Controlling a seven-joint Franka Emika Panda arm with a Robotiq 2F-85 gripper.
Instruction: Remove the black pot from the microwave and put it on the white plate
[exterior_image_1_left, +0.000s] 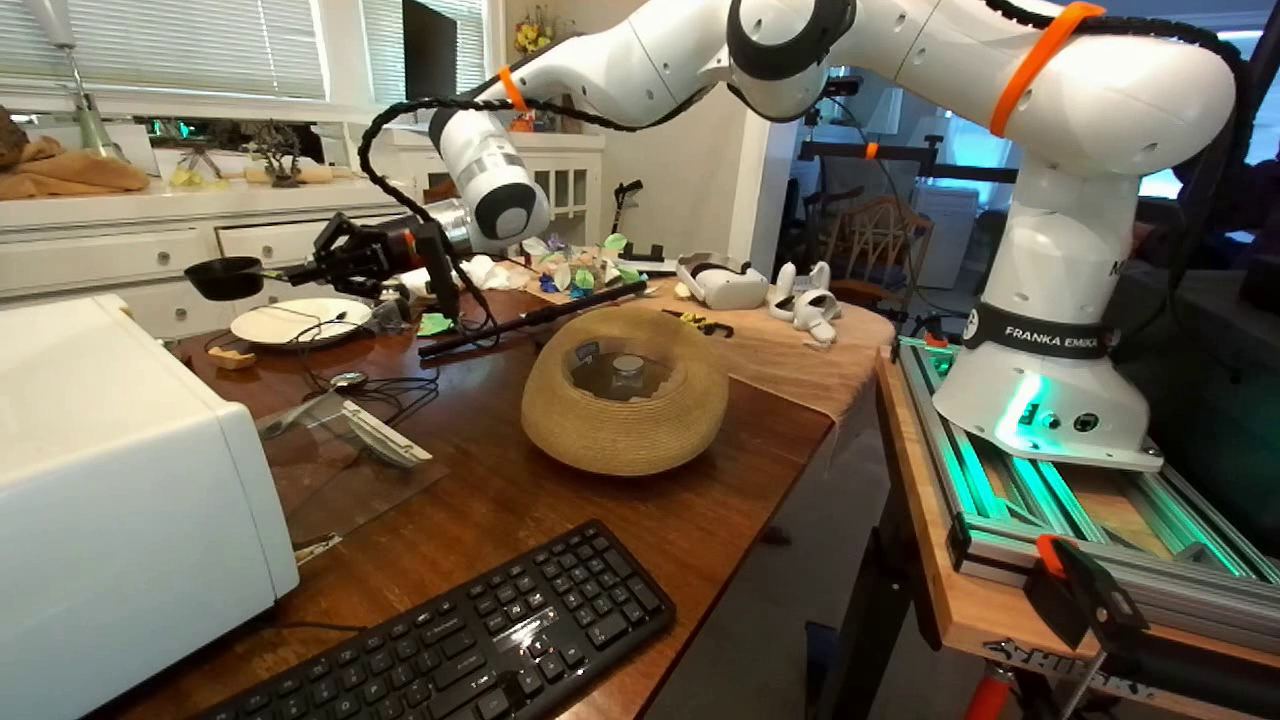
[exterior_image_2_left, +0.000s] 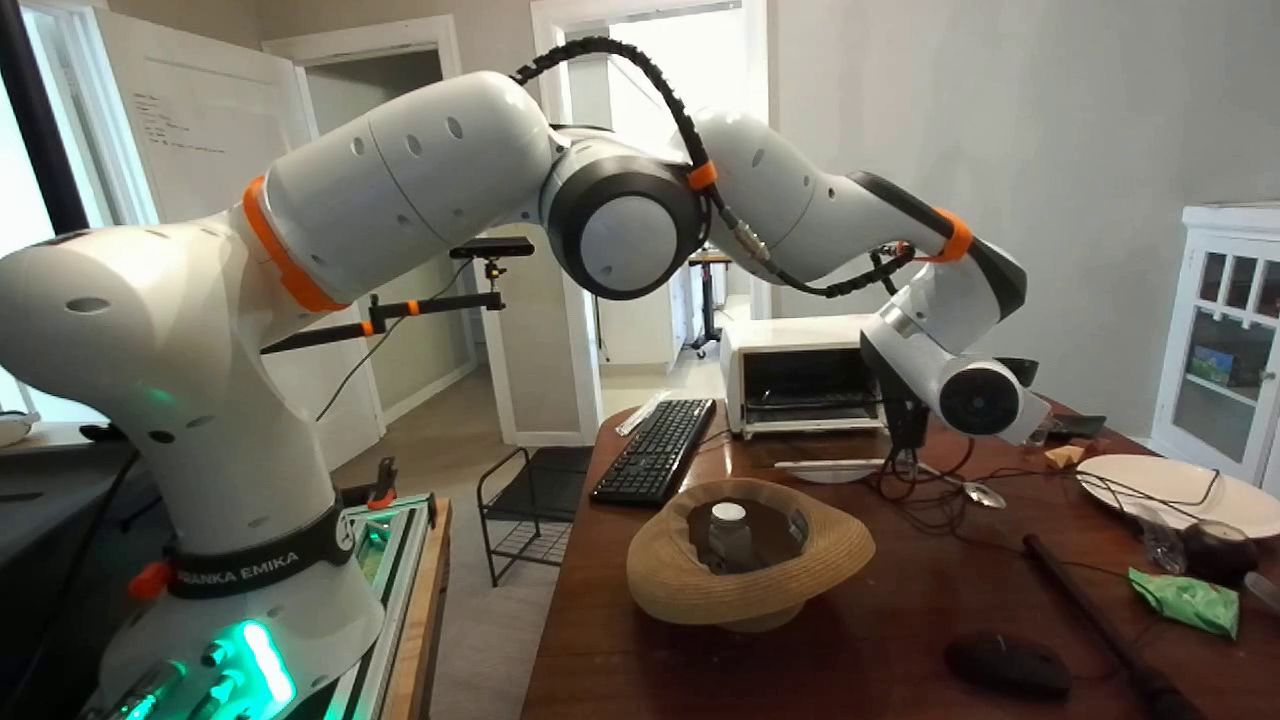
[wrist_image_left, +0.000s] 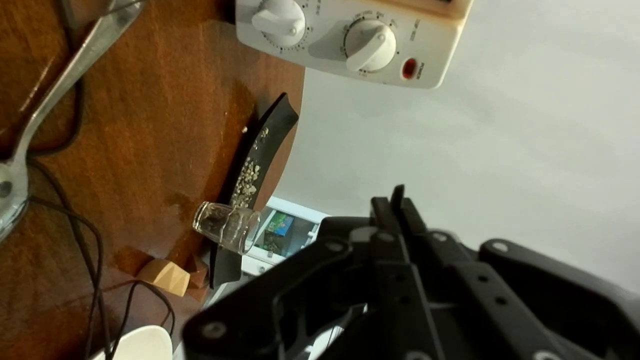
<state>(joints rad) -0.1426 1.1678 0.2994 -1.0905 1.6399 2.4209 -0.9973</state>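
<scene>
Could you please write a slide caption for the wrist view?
Gripper in the foreground, oven knobs at top, a clear glass left of centre, part of the white plate at bottom left.

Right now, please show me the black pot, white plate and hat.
Black pot (exterior_image_1_left: 224, 284): in an exterior view, outer wall.
White plate (exterior_image_1_left: 274, 325): in an exterior view, bare surface.
Hat (exterior_image_1_left: 625, 436): in an exterior view, woven side.

A home is indicated: in an exterior view, window blinds (exterior_image_1_left: 170, 50) and white drawers (exterior_image_1_left: 100, 262) are seen behind the pincer (exterior_image_1_left: 286, 273), while a white plate (exterior_image_1_left: 268, 323) and straw hat (exterior_image_1_left: 625, 440) are carried by the wooden surface (exterior_image_1_left: 500, 470) below it.
</scene>
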